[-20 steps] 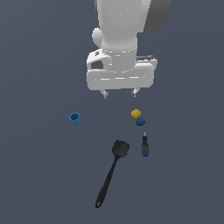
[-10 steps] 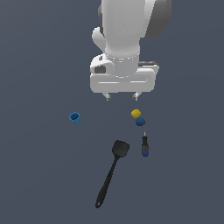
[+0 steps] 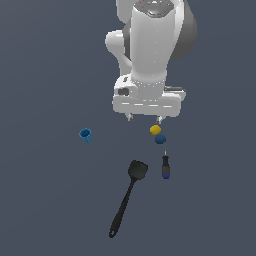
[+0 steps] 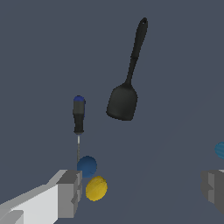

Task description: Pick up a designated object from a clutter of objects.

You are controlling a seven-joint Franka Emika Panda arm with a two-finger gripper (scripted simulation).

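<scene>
Flat, even simulator light, fairly dim overall; the surface (image 3: 45,200) reads as uniform slate grey with no cast shadows. White arm housing (image 3: 150,55) is brightest, shaded softly toward the exterior view's right. No glare. Spatula (image 4: 124,92) is near-black, little detail. Both views sharp, low-res, jagged edges; no blur or edge distortion.

Single white arm (image 3: 152,45) descends from the exterior view's top, wrist pointing straight down, hand block level. Gripper (image 3: 145,119) jaws spread wide, two short fingertips (image 3: 129,118) showing below the hand. Wrist view: both grey finger pads (image 4: 70,194) far apart at the frame's sides, nothing between them, nothing touched
</scene>
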